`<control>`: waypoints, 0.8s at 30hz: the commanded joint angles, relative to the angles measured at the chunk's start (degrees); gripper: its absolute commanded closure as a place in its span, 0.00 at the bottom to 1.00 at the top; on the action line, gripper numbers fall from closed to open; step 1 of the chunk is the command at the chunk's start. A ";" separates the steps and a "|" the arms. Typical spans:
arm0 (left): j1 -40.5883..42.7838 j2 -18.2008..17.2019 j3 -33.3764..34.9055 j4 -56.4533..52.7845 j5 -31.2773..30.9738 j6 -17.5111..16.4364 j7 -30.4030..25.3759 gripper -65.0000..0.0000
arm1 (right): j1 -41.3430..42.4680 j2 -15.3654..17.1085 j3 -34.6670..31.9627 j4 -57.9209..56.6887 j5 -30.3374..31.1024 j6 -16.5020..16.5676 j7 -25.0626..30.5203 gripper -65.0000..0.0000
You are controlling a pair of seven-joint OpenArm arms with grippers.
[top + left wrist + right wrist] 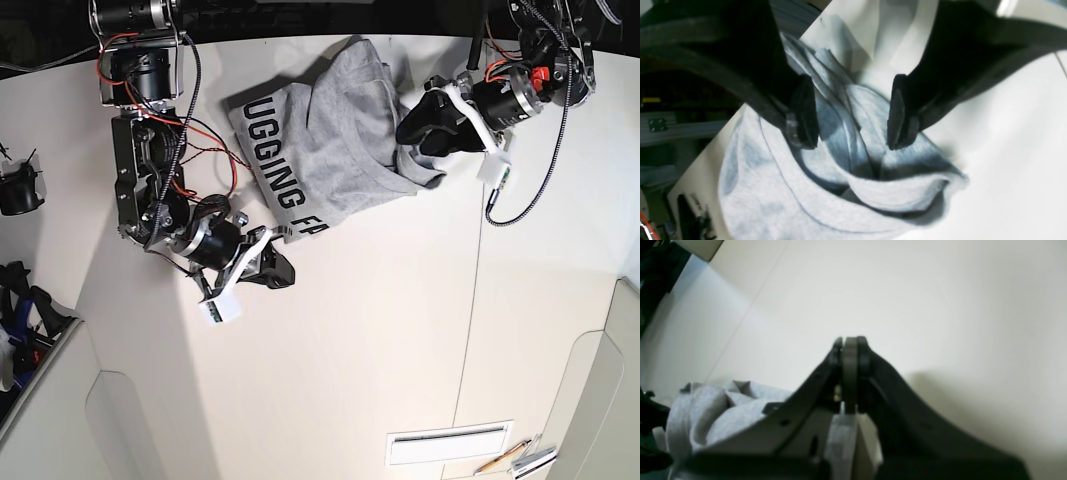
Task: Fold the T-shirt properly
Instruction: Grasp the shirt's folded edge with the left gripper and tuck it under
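The heather-grey T-shirt lies crumpled at the back of the white table, with black block capitals showing along its left part. My left gripper hangs over the shirt's bunched right edge. In the left wrist view it is open, its two fingers straddling raised folds of the shirt without closing on them. My right gripper is at the shirt's near corner. In the right wrist view its fingers are pressed together with nothing between them, and part of the shirt is bunched behind.
A white slotted strip and pencils lie at the front right. A black fixture sits off the left edge. Red and black cables run along the left-side arm. The table's edge runs close behind the shirt.
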 commanded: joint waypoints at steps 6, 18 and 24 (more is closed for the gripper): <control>-0.13 -0.20 -0.11 1.05 -0.87 -0.52 -0.92 0.62 | 1.38 0.11 0.11 0.96 1.27 0.63 1.31 1.00; -0.13 -1.05 -0.13 1.05 2.08 -0.52 -1.27 0.94 | 1.38 0.13 0.11 0.96 1.25 0.66 1.31 1.00; -0.09 -2.27 -0.17 1.05 3.04 -0.52 -0.35 0.94 | 1.38 0.13 0.11 0.96 1.25 0.63 1.31 1.00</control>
